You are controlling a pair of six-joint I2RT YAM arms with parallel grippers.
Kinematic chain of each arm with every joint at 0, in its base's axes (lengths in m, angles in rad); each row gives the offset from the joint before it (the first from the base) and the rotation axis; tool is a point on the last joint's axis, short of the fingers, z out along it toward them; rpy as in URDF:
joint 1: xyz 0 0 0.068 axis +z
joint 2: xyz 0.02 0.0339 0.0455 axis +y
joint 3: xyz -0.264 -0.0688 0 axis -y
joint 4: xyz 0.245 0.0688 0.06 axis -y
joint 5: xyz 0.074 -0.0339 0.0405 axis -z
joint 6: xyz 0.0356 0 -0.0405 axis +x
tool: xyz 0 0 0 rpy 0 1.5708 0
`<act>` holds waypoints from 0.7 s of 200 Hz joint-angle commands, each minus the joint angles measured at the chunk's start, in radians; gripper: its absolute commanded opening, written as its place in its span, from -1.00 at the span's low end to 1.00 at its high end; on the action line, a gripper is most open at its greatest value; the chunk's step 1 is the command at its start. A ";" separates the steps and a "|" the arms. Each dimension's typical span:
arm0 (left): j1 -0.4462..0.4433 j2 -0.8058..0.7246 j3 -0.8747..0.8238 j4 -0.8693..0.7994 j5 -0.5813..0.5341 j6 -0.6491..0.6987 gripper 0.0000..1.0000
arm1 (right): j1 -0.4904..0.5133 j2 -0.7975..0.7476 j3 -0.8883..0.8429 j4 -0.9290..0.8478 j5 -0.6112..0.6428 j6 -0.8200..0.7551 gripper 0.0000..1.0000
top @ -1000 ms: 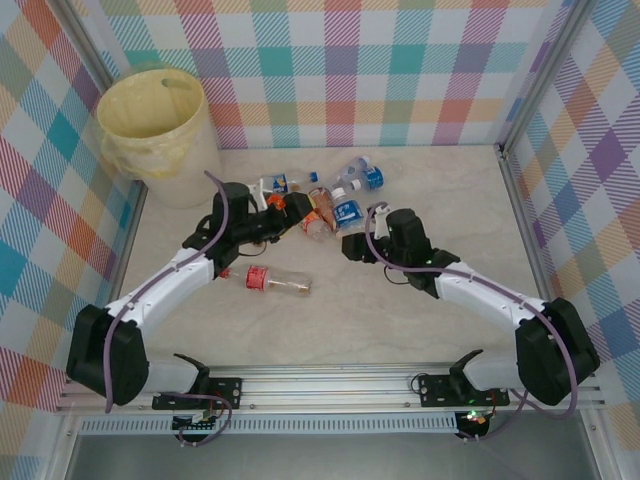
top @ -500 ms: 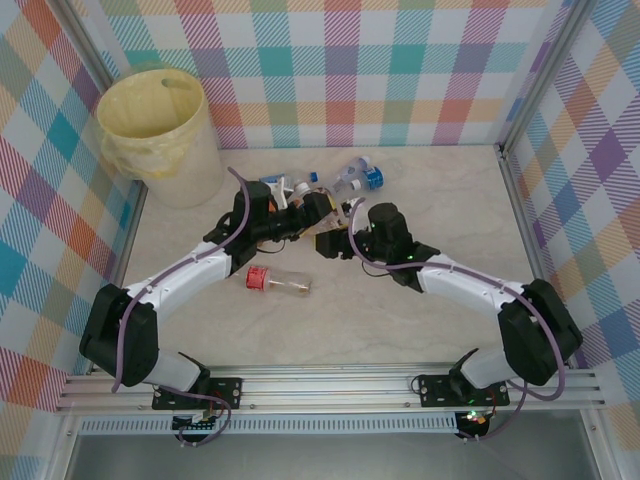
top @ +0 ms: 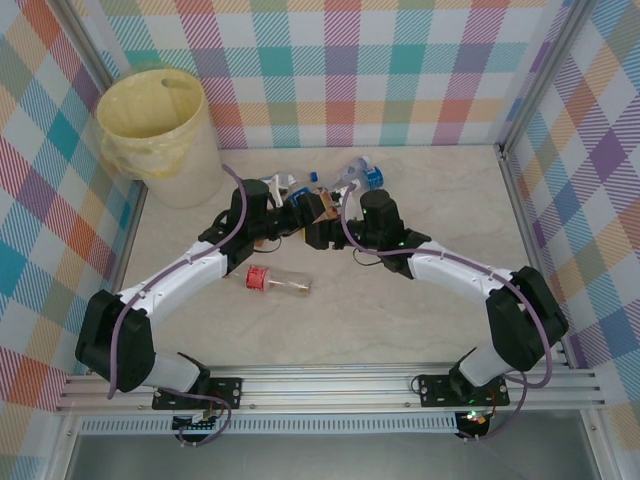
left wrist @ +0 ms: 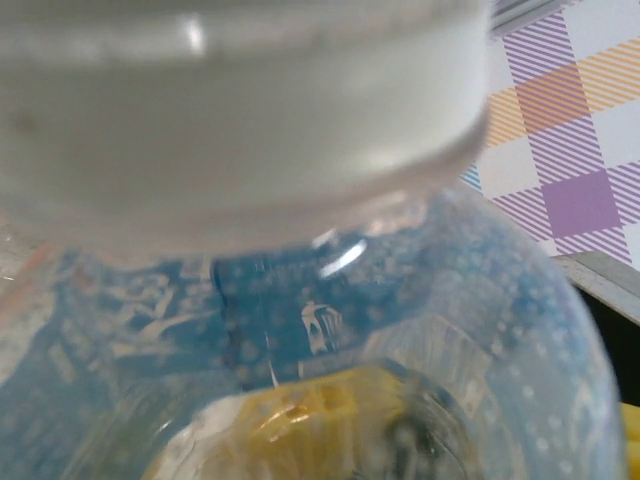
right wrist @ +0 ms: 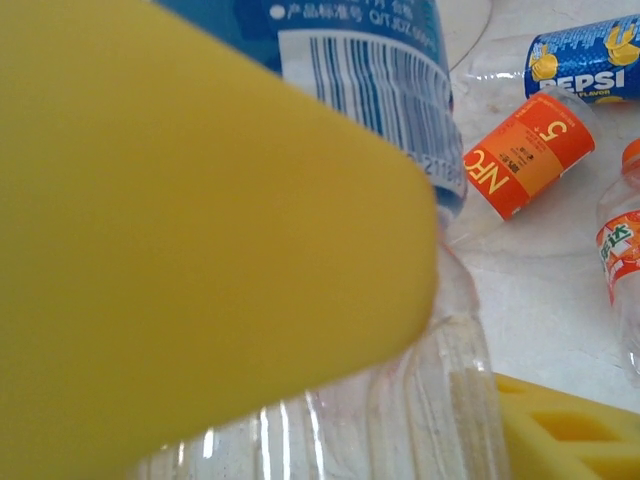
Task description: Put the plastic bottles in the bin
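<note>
Pale table point(top: 420, 320) carries bottles point(top: 362, 172) (one lying apart) and bin point(top: 185, 165).

Clear, glossy plastic bottles point(top: 280, 283) with shiny printed labels lie on a smooth, marble-patterned table point(top: 400, 320). The bin point(top: 195, 175) is pale matt plastic lined with a thin, crinkled translucent bag point(top: 150, 108). A bare metal rail point(top: 330, 385) edges the front, and the arms point(top: 180, 275) wear smooth white shells.

L arm point(top: 180, 276) ext fwd-R | R arm point(top: 452, 270) ext fwd-L | wrists point(top: 378, 216) close | jaws: state unclear

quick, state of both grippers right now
left gripper: blue-label bottle pressed close, grip cannot be told
right gripper: clear bottle between its fingers, grip cannot be told
</note>
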 commanded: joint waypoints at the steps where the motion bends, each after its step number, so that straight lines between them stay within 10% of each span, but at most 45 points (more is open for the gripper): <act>1: -0.009 -0.027 0.036 -0.038 -0.026 0.030 0.47 | 0.005 -0.051 0.029 -0.053 0.000 -0.058 0.57; 33: 0.001 -0.055 0.050 -0.075 -0.094 0.039 0.41 | 0.002 -0.120 0.025 -0.163 0.044 -0.148 1.00; 140: 0.130 -0.104 0.230 -0.311 -0.401 0.132 0.36 | -0.001 -0.342 -0.090 -0.187 0.516 -0.106 0.99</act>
